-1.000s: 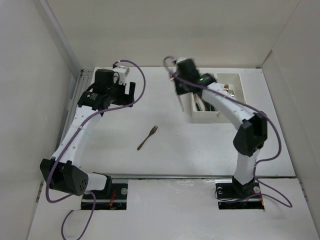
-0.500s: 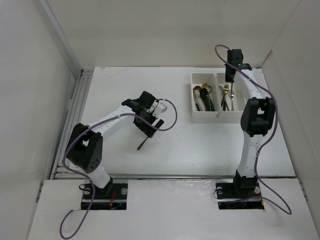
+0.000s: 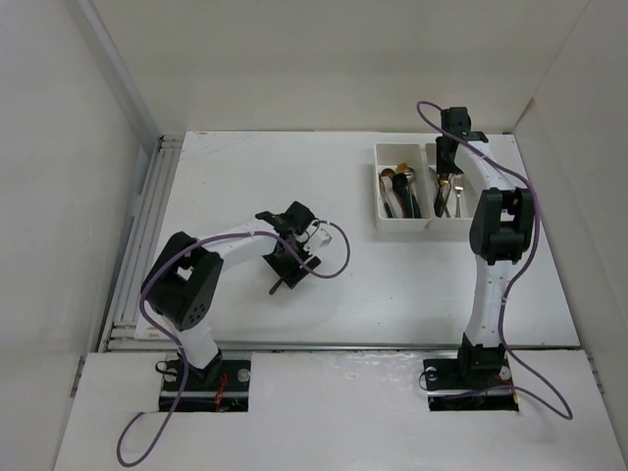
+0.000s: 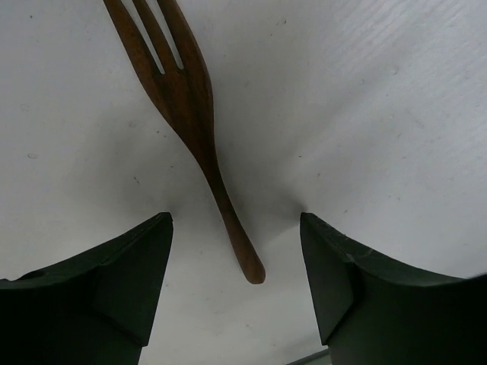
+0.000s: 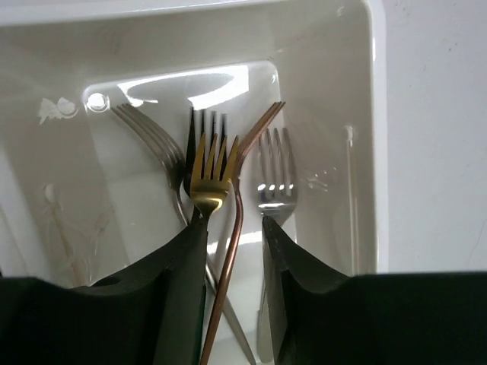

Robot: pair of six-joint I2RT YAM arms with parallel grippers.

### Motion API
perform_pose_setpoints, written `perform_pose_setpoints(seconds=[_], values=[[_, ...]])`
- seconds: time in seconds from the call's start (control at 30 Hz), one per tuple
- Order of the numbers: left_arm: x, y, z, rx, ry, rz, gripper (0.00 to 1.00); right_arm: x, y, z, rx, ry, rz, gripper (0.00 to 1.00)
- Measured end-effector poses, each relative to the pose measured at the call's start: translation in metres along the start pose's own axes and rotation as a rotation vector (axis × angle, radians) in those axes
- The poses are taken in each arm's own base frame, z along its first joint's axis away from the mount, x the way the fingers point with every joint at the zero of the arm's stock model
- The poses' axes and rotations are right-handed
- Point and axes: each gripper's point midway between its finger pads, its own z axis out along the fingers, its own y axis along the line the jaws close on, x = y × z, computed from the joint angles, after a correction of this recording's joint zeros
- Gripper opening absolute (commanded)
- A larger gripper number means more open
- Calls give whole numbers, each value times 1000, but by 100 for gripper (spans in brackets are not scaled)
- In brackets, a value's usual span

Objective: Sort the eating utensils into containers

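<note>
Table (image 3: 235, 177) carried the bins (image 3: 412, 228) near its far right corner. The left one appeared to hold spoons and the right bin (image 5: 365, 114) held forks. One wood fork (image 4: 186, 99) lay loose near the table's middle, somewhat toward the near edge, not yet binned.

Left gripper (image 4: 234, 219) sat low over that fork with its fingers wide, one on each side of the handle's tail and neither touching it. The tines pointed away from the wrist. Right gripper (image 5: 232, 226) hung over the right bin with its fingers narrowly parted. A copper fork (image 5: 237, 190) ran between them, beside a gold fork (image 5: 207, 182) and silver ones, and appeared to lie free rather than pinched.

Judgement: the step in hand was the pick of the wood fork. The fingers straddled only the last stretch of the handle. A close there risked the thin tail slipping out, or the fork tipping tines-down on the lift.

Advised:
- Shift forward toward the neck so the grip sat nearer the balance point.
- Bring the fingertips down flush to the table and square them across the handle.
- Close firmly and lift straight.
- Raise the right gripper clear of the bin before the left one came across.
</note>
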Motion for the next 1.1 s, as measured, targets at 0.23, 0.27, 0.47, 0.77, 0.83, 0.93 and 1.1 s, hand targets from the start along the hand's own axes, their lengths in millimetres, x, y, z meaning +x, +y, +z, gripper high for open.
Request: perform_pose_setpoints(seconds=[0.23,0.27,0.47,0.77,0.83,0.93,1.1], values=[[3,0,7,6,29,8,38,-14,-11,-44,-7,-67,18,41],[2,0,8,6,28,7,26,-18,-13,-54,-6,-84,21,41],[-5,3,10,-3,19,6,0,-42,-14,-111,-27,-214,40,41],[-21,22,1,33,-31,-136,0,-53,4,-179,-62,-339,8,68],[-42,49,-17,24,-112,-238,0,-57,27,-202,-135,-385,-11,95],[-91,104,-67,-33,-330,-368,0,-53,82,-248,-368,-474,-58,100],[-155,159,-202,-153,-765,-460,0,-22,178,-343,-817,-601,-78,100]])
